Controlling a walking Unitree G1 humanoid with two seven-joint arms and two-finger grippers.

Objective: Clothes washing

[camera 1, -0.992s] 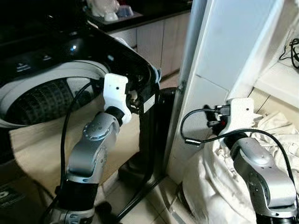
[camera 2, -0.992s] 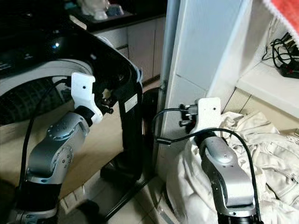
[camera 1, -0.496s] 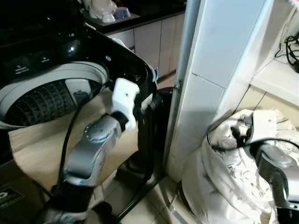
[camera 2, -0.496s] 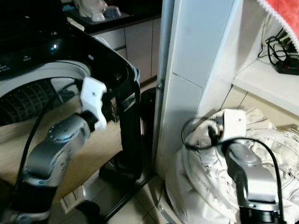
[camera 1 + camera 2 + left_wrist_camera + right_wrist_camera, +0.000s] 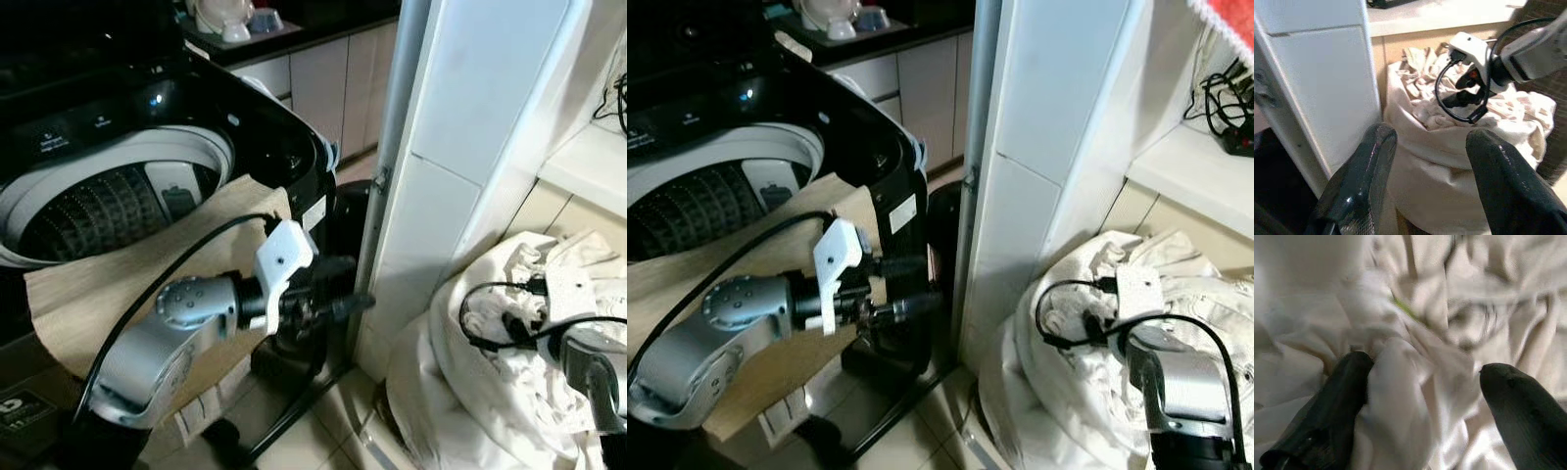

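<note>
The right claw is reaching down into the heap of pale clothes in the laundry bag, its fingers spread apart around a fold of cloth but not yet clamped on it. The left claw is pointing across toward the bag, fingers apart and holding nothing. The bag is sitting on the floor beside the white wall panel, well apart from the open washing machine.

The risks, as I judge them — the right claw may be pinching several layers at once and dragging the whole bag, or its looping cable may be snagging in the cloth.

Count: one washer, one bag of clothes, two claws.
</note>
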